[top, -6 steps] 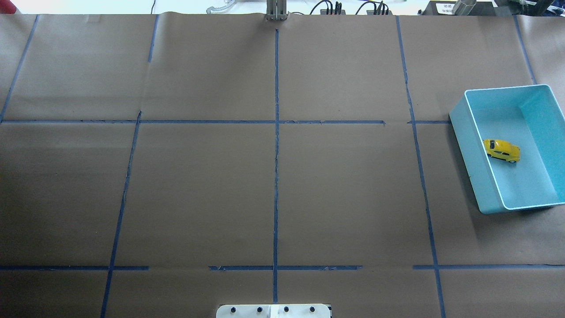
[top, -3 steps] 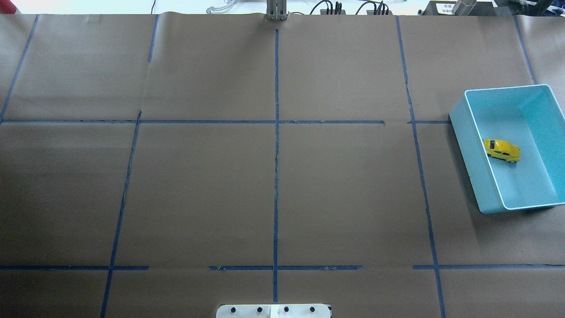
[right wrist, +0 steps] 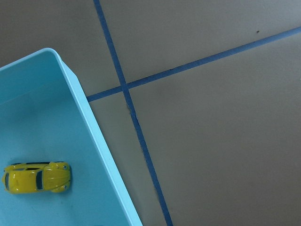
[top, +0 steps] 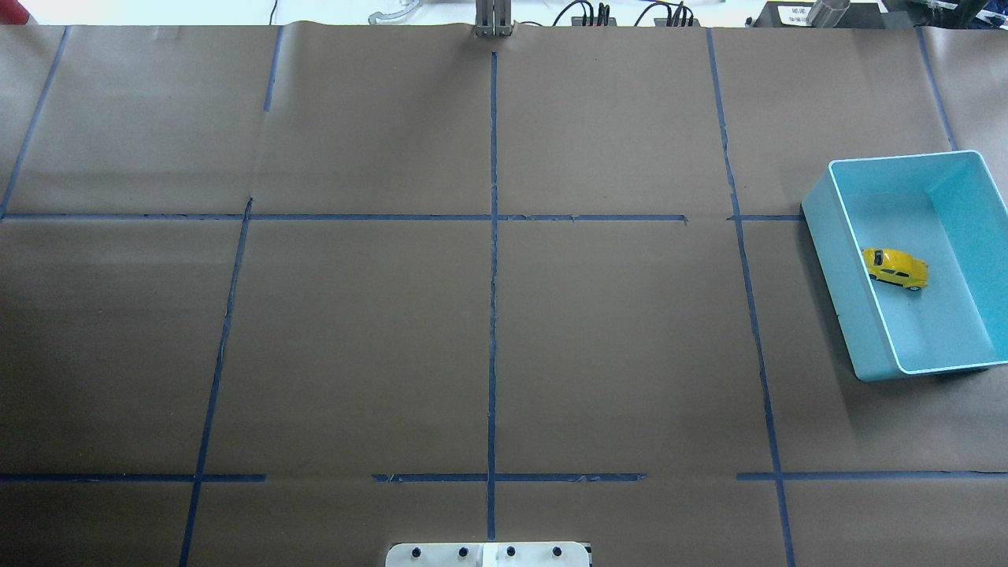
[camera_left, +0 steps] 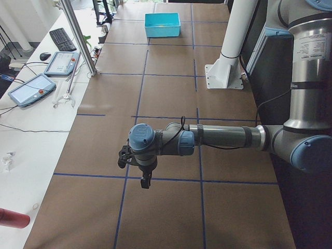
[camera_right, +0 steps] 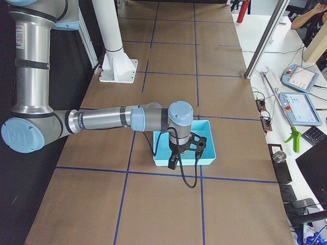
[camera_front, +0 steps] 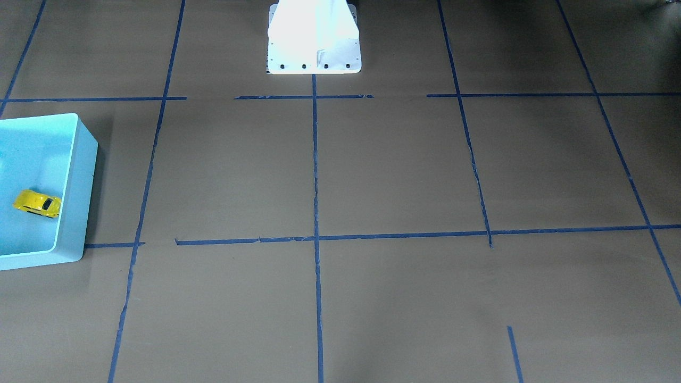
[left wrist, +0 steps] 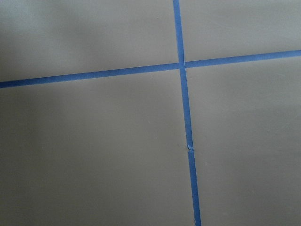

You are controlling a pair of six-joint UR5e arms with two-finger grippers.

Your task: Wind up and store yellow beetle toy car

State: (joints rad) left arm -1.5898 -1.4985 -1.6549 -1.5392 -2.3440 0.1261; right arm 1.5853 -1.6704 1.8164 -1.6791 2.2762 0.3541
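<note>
Car [top: 895,268] sits upright on its wheels on the floor of the bin [top: 846,307], just beside the long wall that faces the table's [top: 488,339] middle, a narrow gap showing between its nose and that wall in the right wrist view. Nothing holds it. Being inside the bin, it looks stored, so the task seems at or near its end; whether its spring is wound cannot be seen.

The right gripper [camera_right: 186,153] hangs high over the bin's edge, well above the car, likely placed there because the bin stands on that arm's side. It shows only in a side view, so how far it is parted cannot be told, though nothing yellow is in it. The left gripper [camera_left: 137,168] hovers over bare paper and a tape cross [left wrist: 181,65], well apart from the bin, out of the way. Its opening cannot be told either.
</note>
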